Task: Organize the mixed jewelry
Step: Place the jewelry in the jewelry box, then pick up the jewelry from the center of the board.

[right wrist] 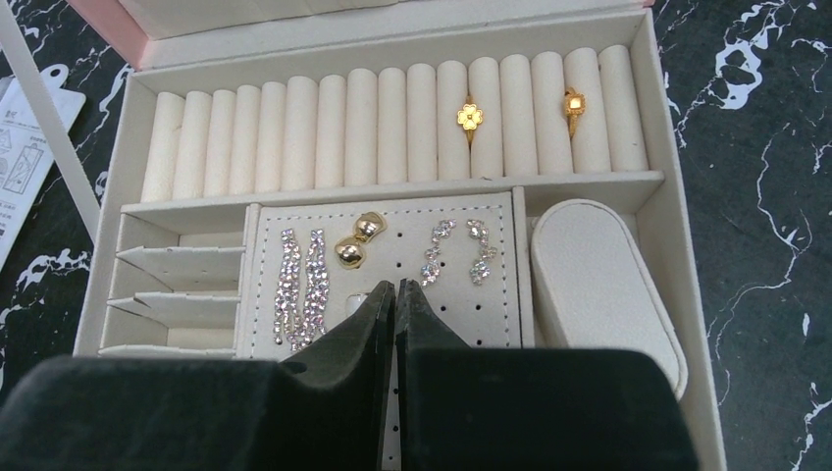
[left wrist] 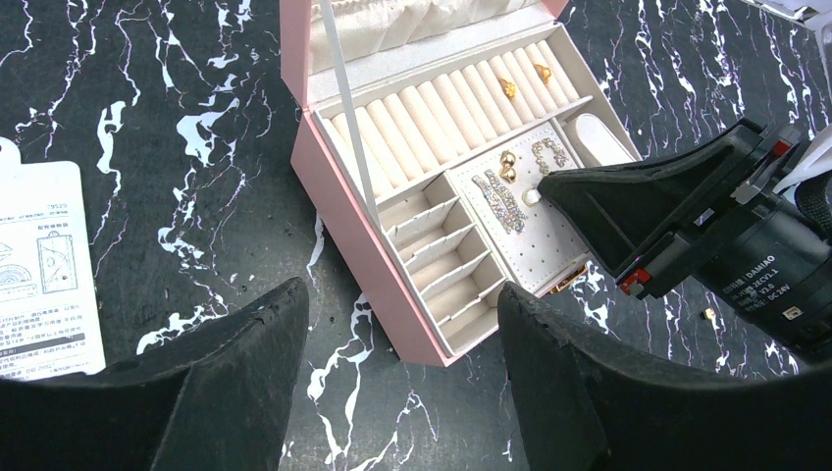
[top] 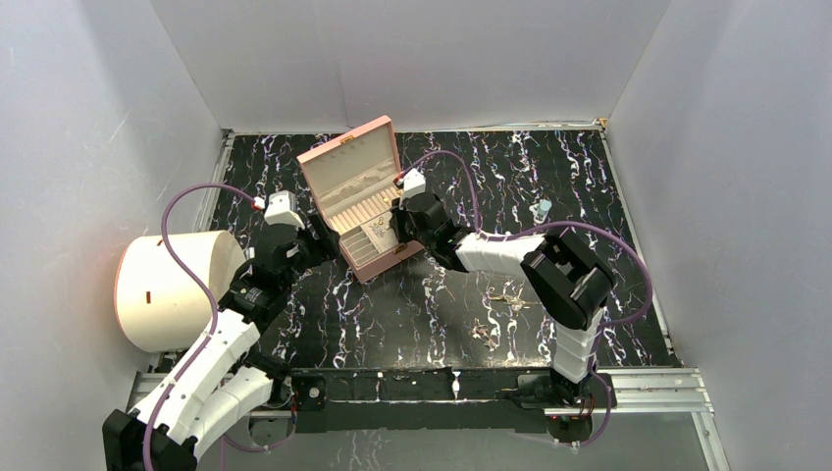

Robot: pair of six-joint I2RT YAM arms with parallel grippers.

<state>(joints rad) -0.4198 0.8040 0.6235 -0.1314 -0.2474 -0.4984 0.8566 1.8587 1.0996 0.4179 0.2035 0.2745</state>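
Observation:
The pink box (top: 348, 157) stands open at the table's middle back. In the right wrist view two gold rings (right wrist: 470, 117) sit in its ring rolls. Long crystal earrings (right wrist: 299, 285), gold ball earrings (right wrist: 351, 242) and crystal flower earrings (right wrist: 456, 250) are pinned on the perforated pad. My right gripper (right wrist: 395, 287) is shut, tips just over that pad; a small pale piece (right wrist: 358, 302) shows beside its left finger. My left gripper (left wrist: 400, 292) is open and empty by the box's near left corner (left wrist: 432, 348). Loose jewelry (top: 486, 334) lies on the table at front right, with a pale blue bit (top: 542, 208) farther back.
A white paper tag (left wrist: 44, 275) lies left of the box. A large cream cylinder (top: 167, 289) lies at the left edge beside my left arm. White walls enclose the black marbled table (top: 432, 304) on three sides.

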